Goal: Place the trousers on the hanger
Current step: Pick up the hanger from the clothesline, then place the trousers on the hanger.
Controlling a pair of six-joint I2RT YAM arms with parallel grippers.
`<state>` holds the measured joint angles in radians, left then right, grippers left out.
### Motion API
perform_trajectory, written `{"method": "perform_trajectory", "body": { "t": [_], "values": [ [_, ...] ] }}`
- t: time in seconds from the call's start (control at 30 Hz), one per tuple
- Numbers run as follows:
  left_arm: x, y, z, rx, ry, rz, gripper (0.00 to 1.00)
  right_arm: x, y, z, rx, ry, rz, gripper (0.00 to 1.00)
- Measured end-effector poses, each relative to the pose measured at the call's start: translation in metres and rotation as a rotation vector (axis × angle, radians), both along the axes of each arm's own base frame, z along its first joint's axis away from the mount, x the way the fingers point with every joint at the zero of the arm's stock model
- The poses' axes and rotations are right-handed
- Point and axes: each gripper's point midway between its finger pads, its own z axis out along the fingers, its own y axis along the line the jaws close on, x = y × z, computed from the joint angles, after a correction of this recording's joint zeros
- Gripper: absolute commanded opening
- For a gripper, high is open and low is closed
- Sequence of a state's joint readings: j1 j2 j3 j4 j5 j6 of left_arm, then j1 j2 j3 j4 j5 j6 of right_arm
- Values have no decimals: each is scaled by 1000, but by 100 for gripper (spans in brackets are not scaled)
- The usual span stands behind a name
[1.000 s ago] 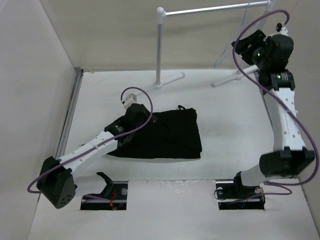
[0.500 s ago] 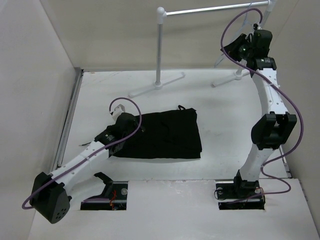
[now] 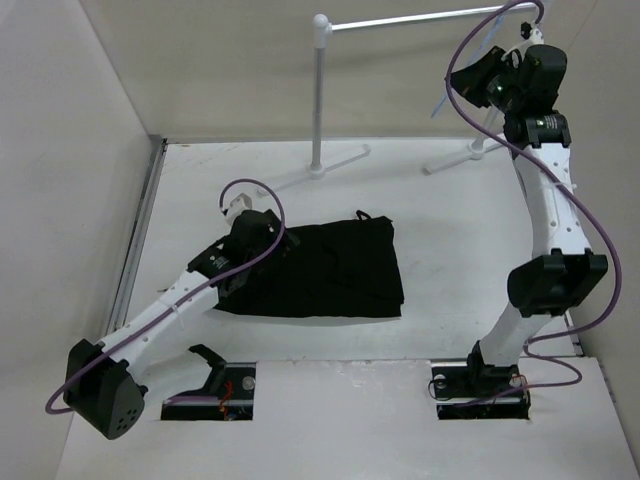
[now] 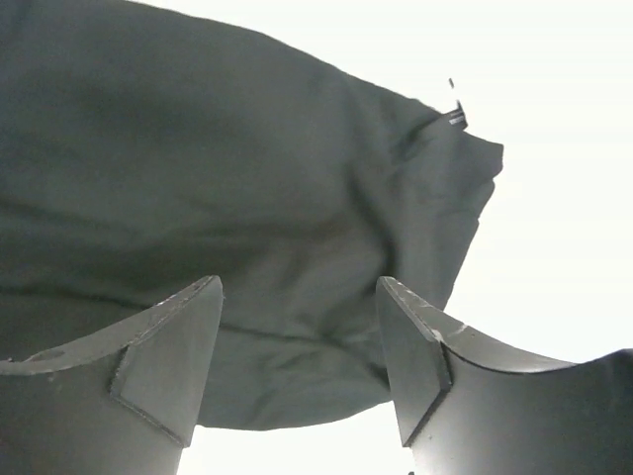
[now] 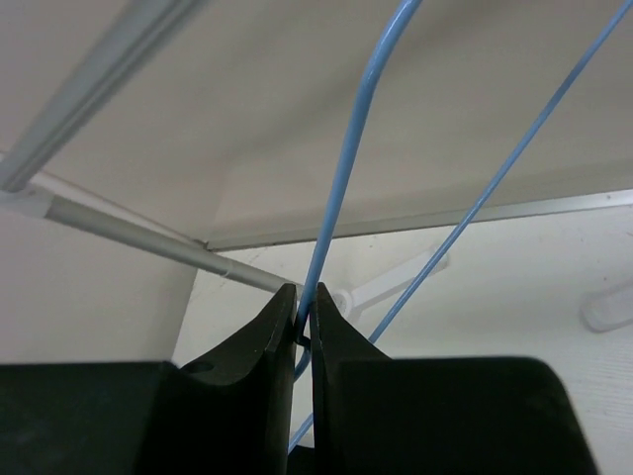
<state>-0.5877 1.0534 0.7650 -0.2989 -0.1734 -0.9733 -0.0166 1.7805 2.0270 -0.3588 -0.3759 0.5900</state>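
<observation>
From the top, the trousers lie folded in the middle of the tabletop. The left tool is at their left edge, and the right tool is high at far right. Left wrist: that tool gapes wide over the trousers, holding nothing. Right wrist: that tool pinches the hanger.

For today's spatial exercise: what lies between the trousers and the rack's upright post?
Only bare table between the trousers and the post, shown in the top view.
</observation>
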Motion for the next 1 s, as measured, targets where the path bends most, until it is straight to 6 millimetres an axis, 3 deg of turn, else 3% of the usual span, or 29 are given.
{"method": "perform_trajectory", "body": {
  "t": [0.13,0.23,0.4,0.53,0.63,0.7,0.8,0.9,1.0],
  "values": [
    [16,-9,34,-30,-60,-20,64,-29,13,19,-32,-49,31,7],
    [27,-19,60,-53,-102,-47,64,-56,22,12,-54,-40,53,7],
    [50,-49,122,-100,-191,-127,60,-108,46,-36,-78,54,95,7],
    [66,-87,183,-120,-293,-228,56,-154,75,-84,-104,141,152,7],
    [69,-119,212,-119,-341,-303,55,-191,92,-126,-143,221,190,7],
    [67,-141,216,-108,-342,-356,54,-212,98,-152,-175,273,206,7],
    [62,-175,207,-76,-313,-435,52,-242,97,-187,-228,343,208,7],
    [55,-207,182,-34,-260,-505,49,-267,91,-212,-258,400,199,7],
    [45,-230,148,14,-185,-567,47,-282,86,-222,-265,421,185,7]
  ]
}}
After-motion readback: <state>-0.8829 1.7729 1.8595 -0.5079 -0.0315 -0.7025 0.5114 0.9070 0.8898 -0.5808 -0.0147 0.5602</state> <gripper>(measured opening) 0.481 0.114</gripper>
